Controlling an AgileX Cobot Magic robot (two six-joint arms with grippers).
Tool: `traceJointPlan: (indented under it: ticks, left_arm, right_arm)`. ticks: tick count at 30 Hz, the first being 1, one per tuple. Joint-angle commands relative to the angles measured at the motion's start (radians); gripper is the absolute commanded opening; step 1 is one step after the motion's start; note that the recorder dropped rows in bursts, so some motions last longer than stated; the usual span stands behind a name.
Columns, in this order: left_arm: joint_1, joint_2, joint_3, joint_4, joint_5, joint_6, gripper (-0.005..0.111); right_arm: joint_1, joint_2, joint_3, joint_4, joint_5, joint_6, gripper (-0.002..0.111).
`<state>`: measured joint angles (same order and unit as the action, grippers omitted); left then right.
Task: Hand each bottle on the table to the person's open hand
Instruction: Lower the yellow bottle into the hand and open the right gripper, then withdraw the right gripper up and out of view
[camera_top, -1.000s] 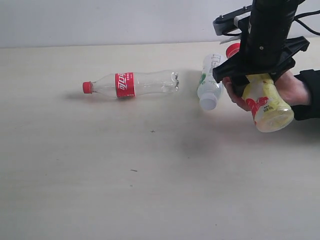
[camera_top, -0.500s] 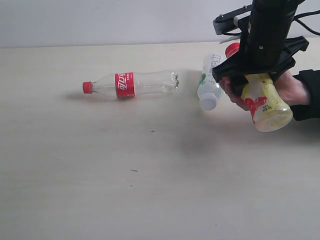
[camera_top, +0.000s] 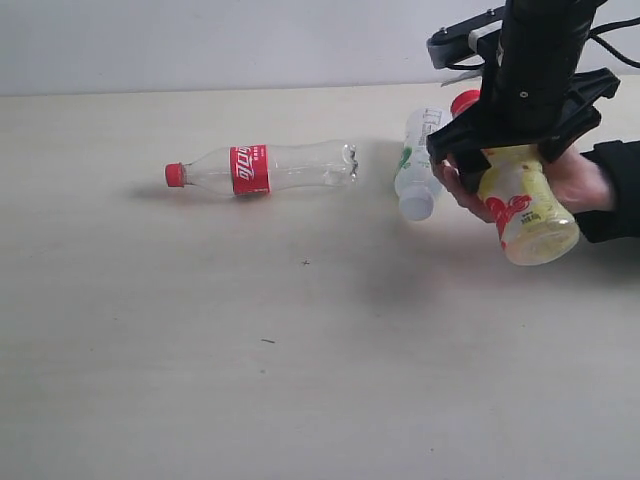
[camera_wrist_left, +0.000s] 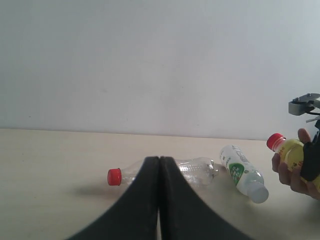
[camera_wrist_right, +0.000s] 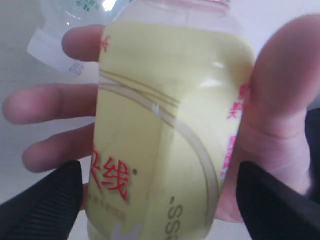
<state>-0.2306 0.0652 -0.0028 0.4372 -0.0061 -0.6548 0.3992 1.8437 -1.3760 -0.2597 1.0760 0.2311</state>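
The yellow bottle (camera_top: 525, 215) with its red cap lies in the person's open hand (camera_top: 582, 182), whose thumb and fingers (camera_wrist_right: 50, 105) wrap round it (camera_wrist_right: 165, 125). My right gripper (camera_top: 518, 140) hovers over it, open, its fingers (camera_wrist_right: 45, 200) standing clear on either side. The clear bottle with red cap and red label (camera_top: 265, 167) lies on its side on the table (camera_top: 300, 350). A white-green labelled bottle (camera_top: 418, 165) lies just left of the hand. My left gripper (camera_wrist_left: 159, 161) is shut and empty, high over the table, facing the clear bottle (camera_wrist_left: 197, 170).
A pale wall runs behind the table's far edge. The person's black sleeve (camera_top: 615, 190) comes in from the right edge. A few dark specks (camera_top: 305, 262) mark the tabletop.
My right gripper's jaws have spread wider, off the yellow bottle. The hand with the bottle has shifted slightly left and away. The left gripper stays shut.
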Motion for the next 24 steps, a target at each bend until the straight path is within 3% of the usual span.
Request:
traceJointPlan:
  ticks: [1, 10, 17, 19, 21, 22, 24]
  left_arm:
    - [0.002, -0.008, 0.003, -0.007, -0.003, -0.005, 0.0]
    - [0.002, -0.008, 0.003, -0.007, -0.003, -0.005, 0.0]
    - [0.002, -0.008, 0.003, -0.007, -0.003, -0.005, 0.0]
    - [0.002, -0.008, 0.003, -0.007, -0.003, -0.005, 0.0]
    - [0.002, -0.008, 0.003, -0.007, -0.003, -0.005, 0.0]
    - [0.002, -0.008, 0.003, -0.007, -0.003, -0.005, 0.0]
    - [0.002, -0.008, 0.003, -0.007, -0.003, -0.005, 0.0]
  right_arm:
    - [-0.004, -0.005, -0.009, -0.033, -0.019, 0.005, 0.083]
    - [-0.004, -0.105, -0.047, -0.044, -0.009, -0.014, 0.086]
    - [-0.004, -0.282, -0.049, 0.134, 0.023, -0.238, 0.082]
    - [-0.004, -0.331, -0.032, 0.185, 0.024, -0.272, 0.07]
    - [-0.004, -0.399, 0.001, 0.227, 0.024, -0.3, 0.049]
    - [-0.004, -0.473, 0.044, 0.272, 0.024, -0.36, 0.024]
    - [-0.004, -0.591, 0.139, 0.351, -0.008, -0.444, 0.0]
